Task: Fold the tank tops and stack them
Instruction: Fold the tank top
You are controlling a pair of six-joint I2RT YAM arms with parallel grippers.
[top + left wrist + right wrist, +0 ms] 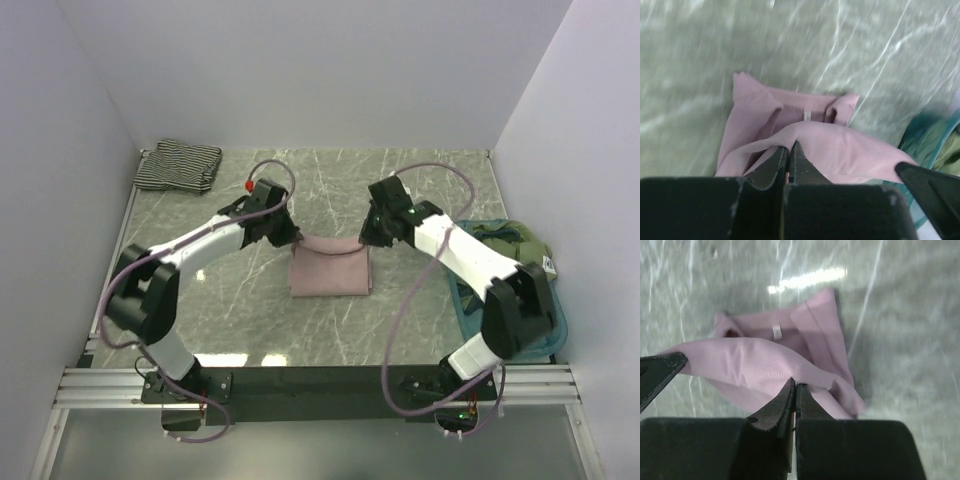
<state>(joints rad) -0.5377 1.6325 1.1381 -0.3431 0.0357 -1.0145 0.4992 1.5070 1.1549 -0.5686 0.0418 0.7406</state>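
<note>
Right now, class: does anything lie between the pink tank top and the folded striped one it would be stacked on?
Nothing visible does. The table between the pink tank top and the striped tank top is bare; only the left arm spans above it. The left tool and right tool hold the pink one.

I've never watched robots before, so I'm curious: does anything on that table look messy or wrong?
Nothing damaged or spilled. The pink tank top is half folded, its edge pinched by the left gripper and right gripper; the striped tank top lies folded far left. Only the green cloth looks untidy, crumpled in the teal tray.
</note>
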